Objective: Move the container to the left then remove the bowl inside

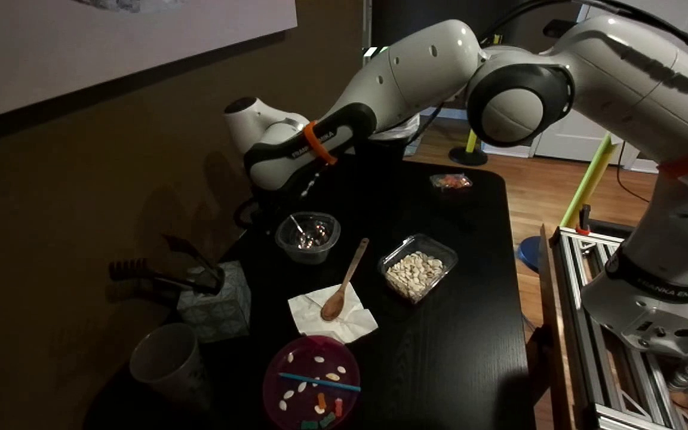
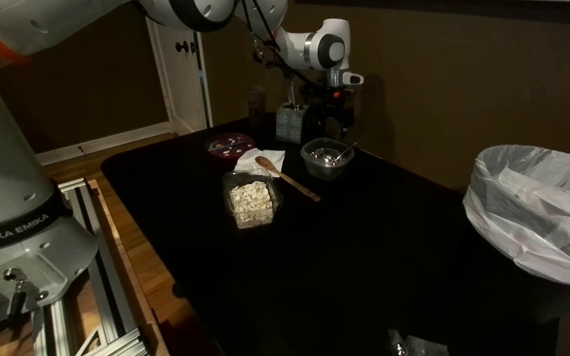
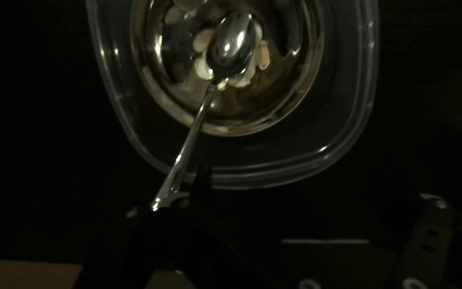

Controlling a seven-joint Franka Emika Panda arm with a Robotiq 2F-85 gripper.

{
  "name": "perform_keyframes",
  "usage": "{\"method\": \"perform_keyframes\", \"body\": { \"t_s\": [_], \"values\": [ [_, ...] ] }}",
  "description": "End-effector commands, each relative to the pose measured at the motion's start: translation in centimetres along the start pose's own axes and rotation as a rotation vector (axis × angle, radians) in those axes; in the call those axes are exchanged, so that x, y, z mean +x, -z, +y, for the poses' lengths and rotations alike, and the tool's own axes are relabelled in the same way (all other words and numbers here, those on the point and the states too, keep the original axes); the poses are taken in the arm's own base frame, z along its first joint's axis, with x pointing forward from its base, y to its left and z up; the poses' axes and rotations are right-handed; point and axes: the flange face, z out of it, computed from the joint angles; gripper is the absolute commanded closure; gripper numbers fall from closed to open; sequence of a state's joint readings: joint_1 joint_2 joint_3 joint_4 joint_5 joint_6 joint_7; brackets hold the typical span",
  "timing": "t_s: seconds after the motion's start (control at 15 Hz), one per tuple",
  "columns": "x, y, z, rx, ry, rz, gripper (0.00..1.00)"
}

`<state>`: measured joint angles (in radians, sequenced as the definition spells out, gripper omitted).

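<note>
1. One tool (image 3: 301, 192), my own, and its two fingers (image 3: 203, 176) stand well apart!
2. On the desk (image 2: 379, 257), one clear container (image 2: 325, 170), with one shiny metal bowl (image 3: 283, 96) sitting inside it, and one metal spoon (image 3: 189, 138) in that bowl, its handle crossing the container's rim.
3. Counting on: one wooden spoon (image 1: 339, 294), head on one paper napkin (image 1: 305, 313), one square clear dish (image 1: 433, 248) of pale seeds (image 1: 414, 272), one small packet (image 1: 451, 181).
4. One maroon plate (image 1: 305, 348), bearing one blue stick (image 1: 320, 382), four coloured pieces (image 1: 321, 400) and a scatter of pale seeds; then one patterned box (image 1: 212, 316), one tall cup (image 1: 165, 358), one bag-lined bin (image 2: 505, 240).
5. Now the big one: the container lies just beside my tool, bowl and all. In the wrist view its near rim runs close past my fingers, and one finger overlaps it; touching or apart, I can't tell.
</note>
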<state>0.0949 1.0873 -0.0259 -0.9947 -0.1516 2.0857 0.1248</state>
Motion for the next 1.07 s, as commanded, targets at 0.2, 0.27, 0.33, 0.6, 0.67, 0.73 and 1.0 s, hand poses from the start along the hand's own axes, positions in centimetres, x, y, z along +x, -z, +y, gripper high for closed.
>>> {"method": "perform_keyframes", "body": {
  "t_s": [0.2, 0.27, 0.33, 0.6, 0.67, 0.73, 1.0],
  "values": [
    [-2.1, 0.5, 6.3, 0.248, -0.063, 0.177, 0.00],
    [-2.8, 0.3, 6.7, 0.264, -0.059, 0.184, 0.00],
    [-3.5, 0.3, 6.8, 0.279, -0.048, 0.195, 0.00],
    [-6.0, 1.6, 6.4, 0.292, -0.036, 0.281, 0.00],
    [-6.7, 2.2, 6.3, 0.289, -0.035, 0.304, 0.00],
    [-7.4, 3.0, 6.0, 0.282, -0.045, 0.334, 0.00],
    [-5.6, 2.9, 5.7, 0.269, -0.041, 0.341, 0.00]
  ]
}}
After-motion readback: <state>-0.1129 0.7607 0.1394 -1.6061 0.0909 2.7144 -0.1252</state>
